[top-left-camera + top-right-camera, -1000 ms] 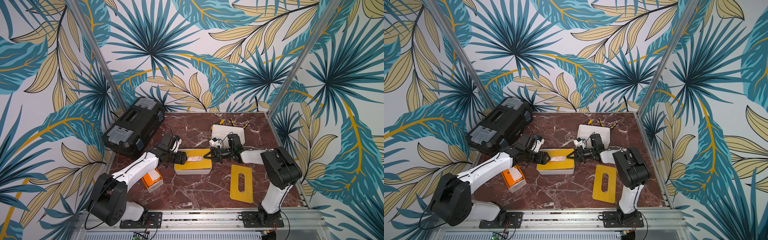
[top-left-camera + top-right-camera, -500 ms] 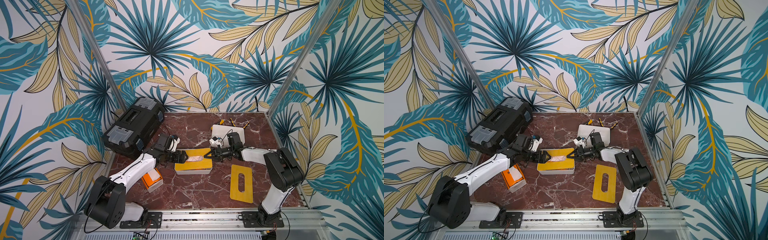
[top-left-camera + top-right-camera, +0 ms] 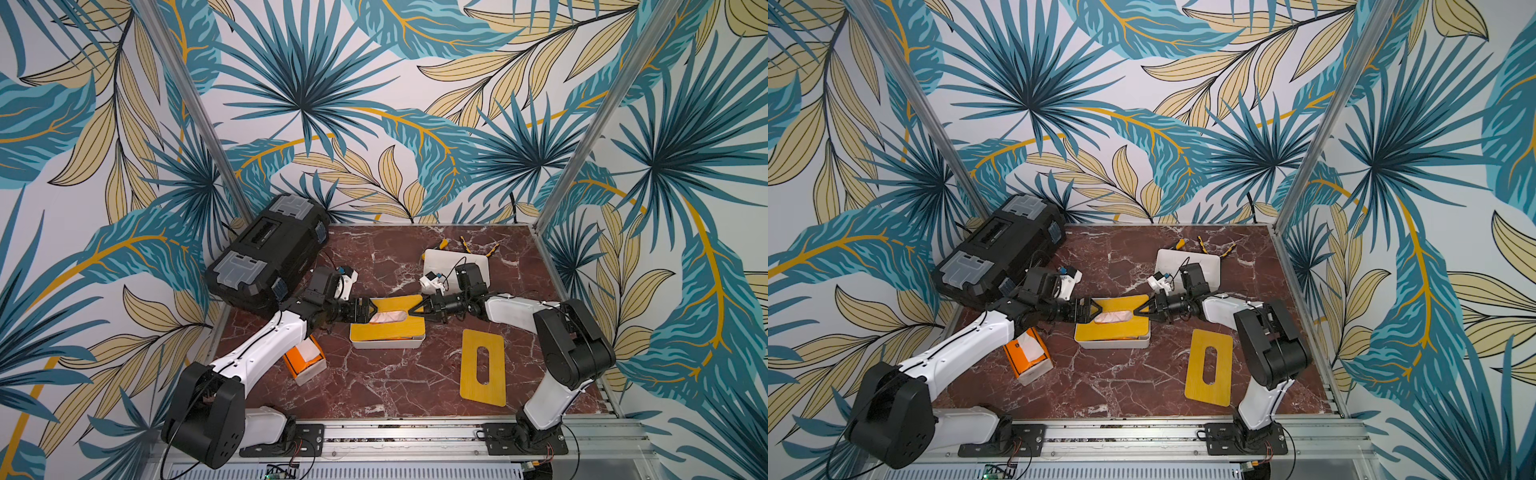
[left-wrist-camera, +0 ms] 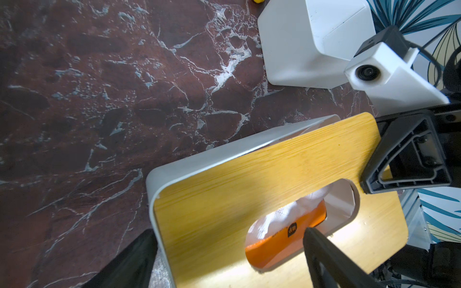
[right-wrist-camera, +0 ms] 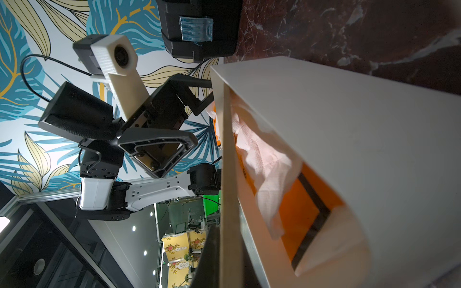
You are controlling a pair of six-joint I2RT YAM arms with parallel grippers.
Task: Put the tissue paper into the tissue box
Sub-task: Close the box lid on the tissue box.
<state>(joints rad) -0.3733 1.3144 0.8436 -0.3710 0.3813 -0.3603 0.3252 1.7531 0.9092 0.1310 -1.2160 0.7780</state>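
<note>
Your left gripper stands wide open over the slot; your right gripper pinches the raised end of the bamboo lid. The tissue paper sits in the tissue box, visible through the slot. Drop that lid crooked and it could jam on the rim.

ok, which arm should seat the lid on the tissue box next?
Right, likely. The right gripper is shut on the raised end of the lid above the tissue box. The left gripper is open, holding nothing, near the tissue showing through the lid.
</note>
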